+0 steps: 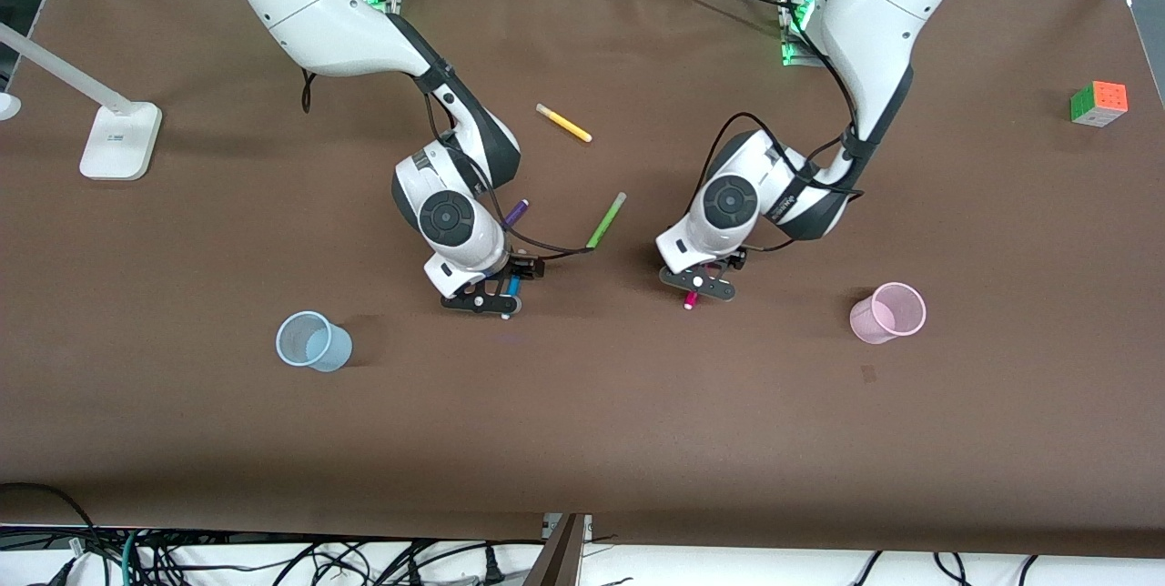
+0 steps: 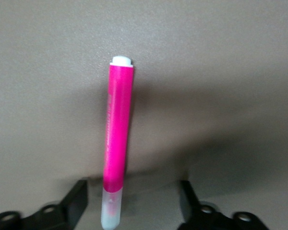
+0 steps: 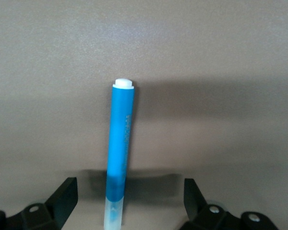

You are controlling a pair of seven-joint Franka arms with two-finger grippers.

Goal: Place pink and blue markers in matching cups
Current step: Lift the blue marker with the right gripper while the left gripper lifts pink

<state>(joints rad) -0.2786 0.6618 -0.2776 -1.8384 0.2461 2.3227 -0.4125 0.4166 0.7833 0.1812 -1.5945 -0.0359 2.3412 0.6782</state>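
We see the pink marker (image 2: 117,143) lying between the spread left gripper (image 1: 697,285), the blue marker (image 3: 120,148) between the spread right gripper (image 1: 482,301), mid-table; their print is unreadable.

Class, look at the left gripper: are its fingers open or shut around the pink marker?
Open. In the left wrist view, the left gripper has its fingers standing apart from the pink marker, gaps showing each side.

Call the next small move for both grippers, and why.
Probably close both. The left gripper is open, its fingers straddling the magenta-pink felt marker lying on the brown table; the right gripper is open around the mid-blue felt marker. Neither is gripped.
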